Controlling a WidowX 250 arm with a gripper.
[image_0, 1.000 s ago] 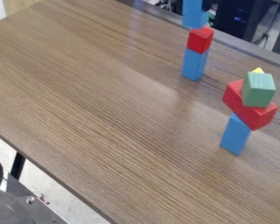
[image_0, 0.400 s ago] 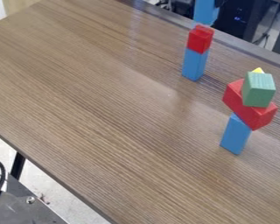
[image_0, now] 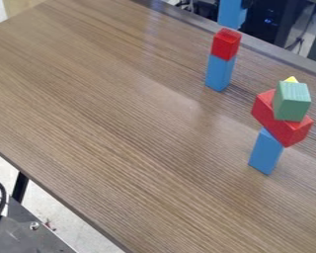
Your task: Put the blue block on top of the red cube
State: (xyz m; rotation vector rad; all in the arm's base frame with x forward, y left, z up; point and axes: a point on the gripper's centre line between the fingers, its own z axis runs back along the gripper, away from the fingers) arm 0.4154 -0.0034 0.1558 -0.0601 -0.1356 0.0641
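Observation:
At the top edge, right of centre, a bit of the blue block (image_0: 231,14) shows, which the gripper holds upright in the air. The block's lower end hangs just above and slightly right of the red cube (image_0: 226,44) in the view, with a narrow gap between them. That cube rests on top of an upright blue block (image_0: 218,73) standing near the table's far edge. The gripper and the top of the held block are cut off by the view's edge.
On the table (image_0: 121,123), to the right, stands a second stack: a blue block (image_0: 266,152) below, a slanting red block (image_0: 279,121) across it, a green block (image_0: 292,101) on top and a yellow tip (image_0: 291,79) behind. Dark equipment stands beyond the far edge.
The held blue block and the gripper have shifted right and slightly up from a second ago. Since the half-second frame they have barely moved; both stacks stay in place.

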